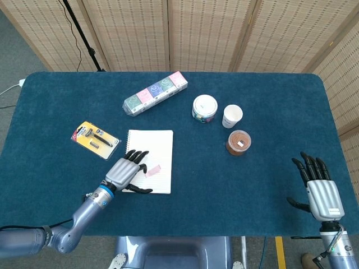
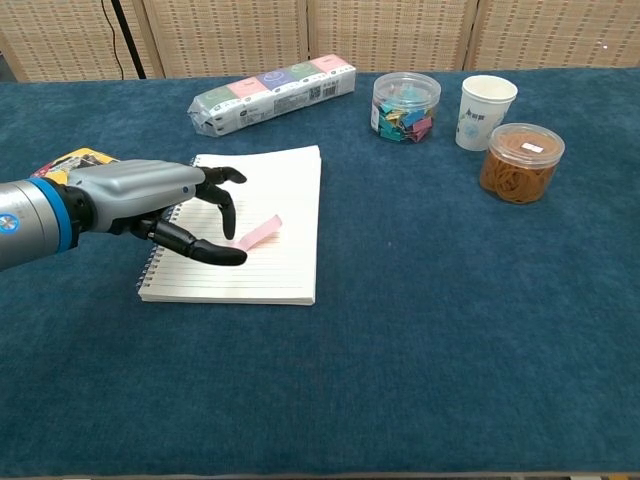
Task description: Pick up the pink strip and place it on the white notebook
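The pink strip point(image 2: 259, 232) point(image 1: 152, 168) lies on the lined page of the white notebook point(image 2: 282, 192) point(image 1: 159, 143), near its right half. My left hand point(image 2: 160, 198) point(image 1: 124, 174) hovers over the notebook's left side, just left of the strip, fingers apart and holding nothing. Its thumb points toward the strip without touching it. My right hand point(image 1: 318, 188) is far off at the table's front right corner, fingers spread and empty; the chest view does not show it.
A long wrapped pack point(image 1: 155, 93) lies behind the notebook. A clear tub of clips point(image 1: 204, 108), a paper cup point(image 1: 231, 116) and a tub of rubber bands point(image 1: 238, 142) stand at right. A yellow razor pack point(image 1: 95, 139) lies left of the notebook.
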`<state>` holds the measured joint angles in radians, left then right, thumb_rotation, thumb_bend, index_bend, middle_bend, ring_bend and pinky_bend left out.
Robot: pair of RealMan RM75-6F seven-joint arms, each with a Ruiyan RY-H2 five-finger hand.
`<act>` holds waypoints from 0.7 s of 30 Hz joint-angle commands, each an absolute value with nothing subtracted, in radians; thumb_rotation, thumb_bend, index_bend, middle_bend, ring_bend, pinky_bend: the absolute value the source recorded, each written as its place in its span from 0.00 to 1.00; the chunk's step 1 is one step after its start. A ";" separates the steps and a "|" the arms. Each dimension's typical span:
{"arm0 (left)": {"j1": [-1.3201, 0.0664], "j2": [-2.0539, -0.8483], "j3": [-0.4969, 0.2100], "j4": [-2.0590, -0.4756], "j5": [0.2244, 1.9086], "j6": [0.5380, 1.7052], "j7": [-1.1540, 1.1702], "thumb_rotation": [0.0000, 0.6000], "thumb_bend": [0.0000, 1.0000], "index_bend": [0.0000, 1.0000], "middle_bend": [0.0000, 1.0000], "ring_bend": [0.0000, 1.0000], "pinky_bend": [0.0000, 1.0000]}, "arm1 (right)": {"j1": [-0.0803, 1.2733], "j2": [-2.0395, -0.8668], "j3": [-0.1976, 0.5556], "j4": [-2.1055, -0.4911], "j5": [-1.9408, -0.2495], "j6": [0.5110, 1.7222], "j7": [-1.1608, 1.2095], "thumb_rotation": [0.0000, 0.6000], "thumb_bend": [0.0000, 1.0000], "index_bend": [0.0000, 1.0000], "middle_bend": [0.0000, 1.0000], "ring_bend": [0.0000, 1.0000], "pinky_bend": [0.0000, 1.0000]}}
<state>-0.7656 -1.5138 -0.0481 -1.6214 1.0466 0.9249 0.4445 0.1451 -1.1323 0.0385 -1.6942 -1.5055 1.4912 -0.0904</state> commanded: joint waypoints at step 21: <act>-0.773 -1.559 -0.037 -1.610 1.061 0.939 0.496 0.17 0.00 0.35 0.00 0.00 0.00 | 0.138 -1.123 0.048 -1.703 -1.510 1.468 -0.076 1.00 0.00 0.10 0.00 0.00 0.00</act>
